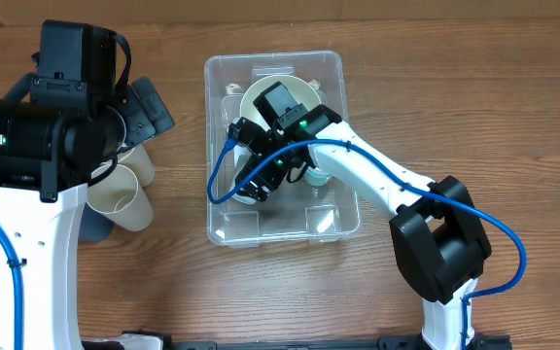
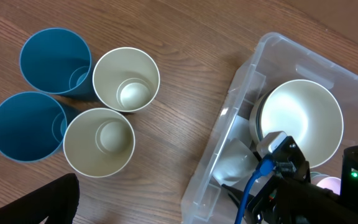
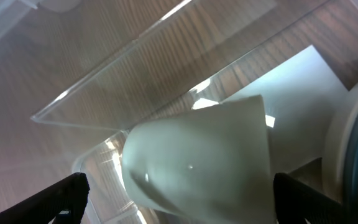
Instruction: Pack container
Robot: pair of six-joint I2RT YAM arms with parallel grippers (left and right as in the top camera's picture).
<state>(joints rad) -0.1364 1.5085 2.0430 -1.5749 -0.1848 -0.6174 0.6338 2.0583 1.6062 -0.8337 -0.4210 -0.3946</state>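
Right tool (image 3: 188,196) is down inside the container (image 1: 270,60) mid-surface, fingers apart around a cream cup (image 3: 197,155) lying on its side. Loose cups (image 2: 98,140) stand left of the container, nearer the left tool (image 1: 149,109), also apart.

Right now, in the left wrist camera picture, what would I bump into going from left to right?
lower blue cup → upper blue cup → lower cream cup → upper cream cup → clear container, its near wall → cream bowl inside it
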